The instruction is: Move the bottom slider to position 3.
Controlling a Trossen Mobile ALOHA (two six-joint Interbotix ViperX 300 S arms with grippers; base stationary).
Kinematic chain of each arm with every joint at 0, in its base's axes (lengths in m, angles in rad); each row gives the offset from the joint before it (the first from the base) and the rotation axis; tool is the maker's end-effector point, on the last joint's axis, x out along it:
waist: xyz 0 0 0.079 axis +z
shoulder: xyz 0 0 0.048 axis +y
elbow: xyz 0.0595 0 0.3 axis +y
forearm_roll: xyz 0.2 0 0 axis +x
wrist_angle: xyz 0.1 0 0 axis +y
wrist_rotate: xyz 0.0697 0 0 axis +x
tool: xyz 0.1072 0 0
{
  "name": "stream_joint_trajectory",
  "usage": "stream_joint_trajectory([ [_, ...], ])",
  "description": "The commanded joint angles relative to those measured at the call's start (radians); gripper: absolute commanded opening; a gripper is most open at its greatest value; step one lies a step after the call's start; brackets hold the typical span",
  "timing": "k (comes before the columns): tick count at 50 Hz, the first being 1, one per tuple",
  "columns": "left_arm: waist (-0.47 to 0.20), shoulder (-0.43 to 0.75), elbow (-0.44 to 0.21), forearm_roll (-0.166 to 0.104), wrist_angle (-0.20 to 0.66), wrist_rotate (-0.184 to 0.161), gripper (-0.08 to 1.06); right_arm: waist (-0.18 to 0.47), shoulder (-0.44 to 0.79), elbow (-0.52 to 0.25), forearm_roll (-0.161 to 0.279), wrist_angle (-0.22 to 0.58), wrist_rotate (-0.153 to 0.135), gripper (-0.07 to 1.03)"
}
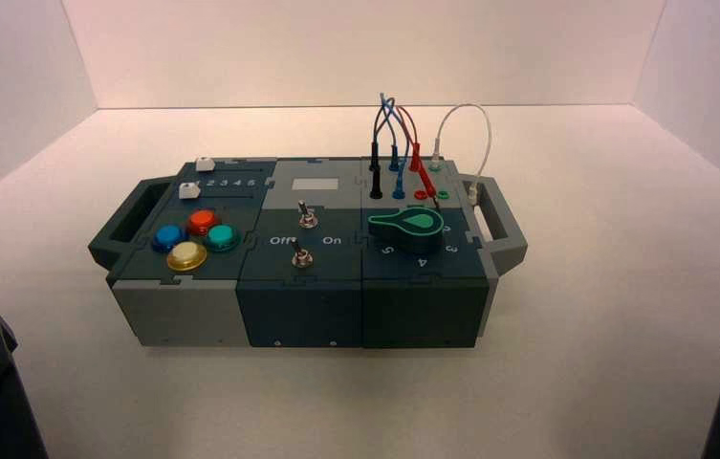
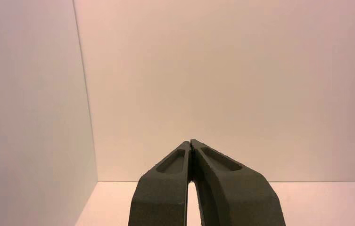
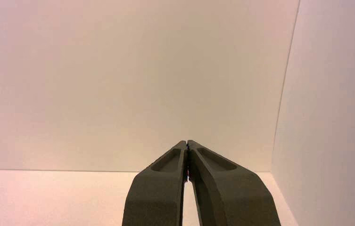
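Evidently, the dark box [image 1: 300, 315] waits, slide unstarted.
Left gripper [image 2: 190, 141] and right gripper [image 3: 187, 141] are parked on the box's near side, fingers together; next, the left should reach the white bottom slider [image 1: 189, 191], behind the box's coloured buttons [image 1: 203, 223].

Left gripper [image 2: 190, 141] shut, fingertips touching; pale walls [image 2: 232, 84] behind, pale tabletop [image 2: 326, 202] below.

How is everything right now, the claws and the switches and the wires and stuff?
Left claw: shut, nothing in it.
Right claw: shut, nothing in it.
Red wire: plugged in at one end at least.
Switches: settings hard to tell.
Bottom slider: far left.
Green knob: pointing left.
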Motion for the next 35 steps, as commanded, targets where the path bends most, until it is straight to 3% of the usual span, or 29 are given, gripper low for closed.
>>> stream_joint_trajectory([
  [1,0.002,0.008,-0.018,-0.002,-0.003,0.005,-0.03,0.0,0.003,-0.031,0.0,0.002,0.002,-0.02],
  [12,0.0,0.012,-0.021,0.0,0.014,0.005,-0.03,0.011,0.006,-0.034,0.002,0.028,0.002,-0.02],
  [19,0.0,0.017,-0.043,-0.002,0.083,0.005,-0.03,0.044,0.015,-0.051,0.0,0.092,0.002,-0.02],
  [35,-0.054,0.072,-0.144,-0.002,0.483,0.005,-0.03,0.273,0.066,-0.133,0.003,0.377,0.012,-0.02],
])
